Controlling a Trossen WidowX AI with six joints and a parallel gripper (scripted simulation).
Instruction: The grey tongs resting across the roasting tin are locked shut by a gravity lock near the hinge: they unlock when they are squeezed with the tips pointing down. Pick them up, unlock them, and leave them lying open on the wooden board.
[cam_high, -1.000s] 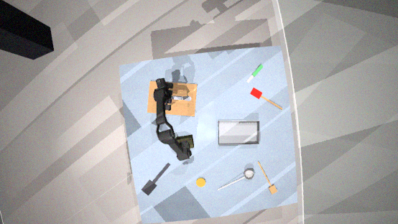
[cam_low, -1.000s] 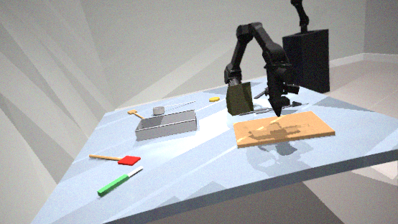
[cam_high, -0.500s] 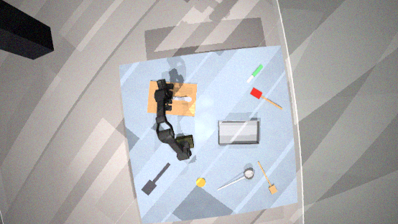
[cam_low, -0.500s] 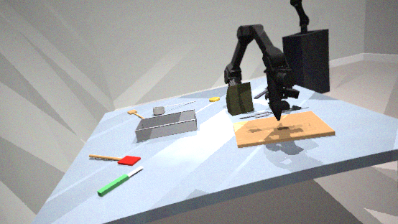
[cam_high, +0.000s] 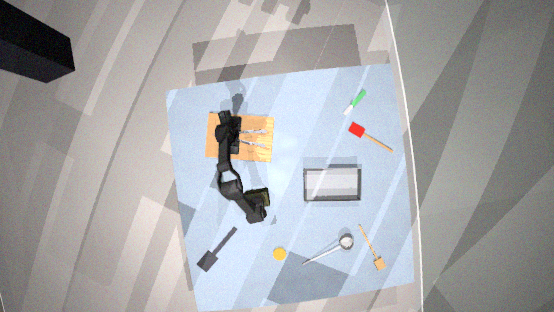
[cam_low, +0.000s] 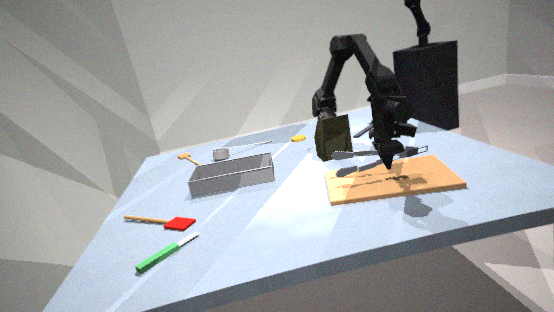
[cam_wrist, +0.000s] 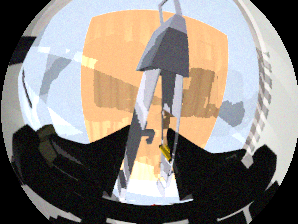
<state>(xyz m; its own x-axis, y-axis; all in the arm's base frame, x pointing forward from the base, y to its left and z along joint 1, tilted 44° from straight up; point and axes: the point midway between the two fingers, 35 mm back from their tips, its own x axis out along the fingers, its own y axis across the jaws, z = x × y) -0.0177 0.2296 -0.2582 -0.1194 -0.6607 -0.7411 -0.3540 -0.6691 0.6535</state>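
The grey tongs (cam_high: 253, 132) (cam_low: 345, 155) (cam_wrist: 170, 45) are spread open, their two arms apart in a V from the hinge. They lie nearly level a little above the wooden board (cam_high: 215, 149) (cam_low: 436, 172) (cam_wrist: 100, 45), with their shadow on it. My gripper (cam_low: 389, 161) (cam_wrist: 149, 129) is partly open around the tongs, one arm against each finger, so it still holds them. A small yellow part (cam_wrist: 165, 151) shows between the arms in the wrist view. The roasting tin (cam_high: 332, 200) (cam_low: 231, 184) stands away from the board with nothing across it.
An olive block (cam_high: 259, 197) (cam_low: 334, 137) stands near the arm's base. A dark spatula (cam_high: 207, 261), a yellow disc (cam_high: 279, 254) (cam_low: 298, 138), a ladle (cam_high: 346, 242), a wooden spatula (cam_high: 379, 263), a red spatula (cam_high: 356, 130) (cam_low: 180, 223) and a green-handled tool (cam_high: 360, 99) (cam_low: 157, 257) lie around.
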